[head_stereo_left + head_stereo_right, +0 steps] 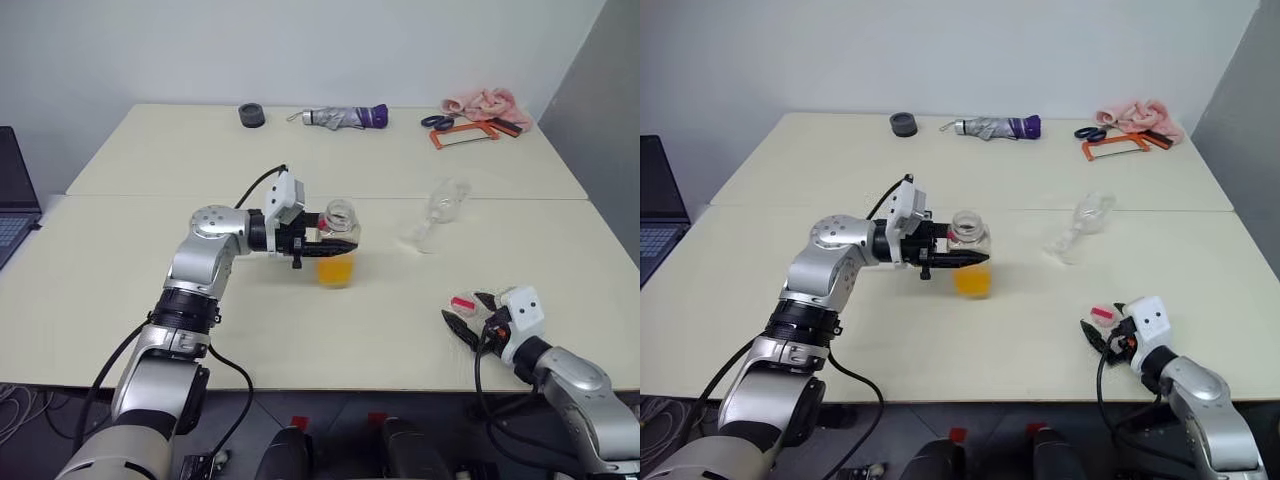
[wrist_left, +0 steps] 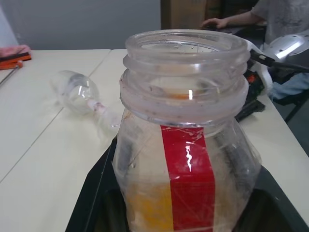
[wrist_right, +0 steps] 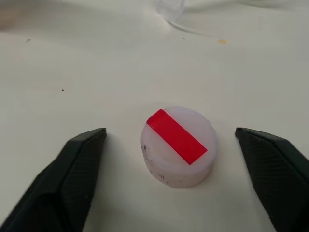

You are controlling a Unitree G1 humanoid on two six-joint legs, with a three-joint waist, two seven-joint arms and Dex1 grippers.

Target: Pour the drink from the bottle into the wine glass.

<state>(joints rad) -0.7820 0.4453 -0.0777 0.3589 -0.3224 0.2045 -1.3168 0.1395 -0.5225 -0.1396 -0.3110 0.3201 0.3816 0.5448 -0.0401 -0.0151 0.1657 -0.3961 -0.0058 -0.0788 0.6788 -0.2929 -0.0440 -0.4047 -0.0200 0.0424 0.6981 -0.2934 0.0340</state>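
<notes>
My left gripper is shut on the bottle, holding it upright above the middle of the table. The bottle is clear with a red label strip, its mouth uncapped, and the orange drink fills its lower part. The wine glass lies on its side to the right of the bottle, clear and empty; the left wrist view shows it beyond the bottle. My right gripper stands open low at the front right. The white cap with a red strip sits on the table between its fingers, untouched.
Along the far table edge lie a black round object, a folded umbrella, scissors, an orange-framed saw and a pink cloth. A laptop sits at the left. A person is past the front right of the table.
</notes>
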